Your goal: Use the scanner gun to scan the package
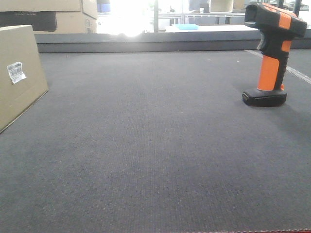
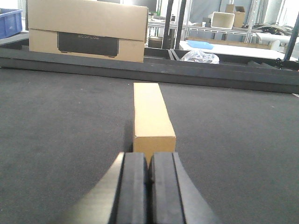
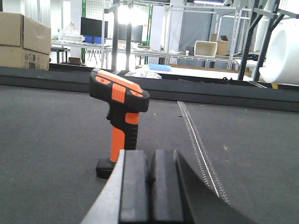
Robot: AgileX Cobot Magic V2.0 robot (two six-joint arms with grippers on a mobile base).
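The left end effector (image 2: pixel 149 175) shows only in its own wrist view, low over the tabletop (image 2: pixel 56 130) and held level. Its two black pads (image 2: pixel 133 186) are pressed flat together with just a thin seam between them and nothing clamped there. The right end effector (image 3: pixel 149 179) appears the same way in its wrist view: level, close above the tabletop, its black pads (image 3: pixel 133 186) closed against each other and gripping nothing. Pale grey finger housings flank the pads on both. Neither arm nor wrist shows in the front view.
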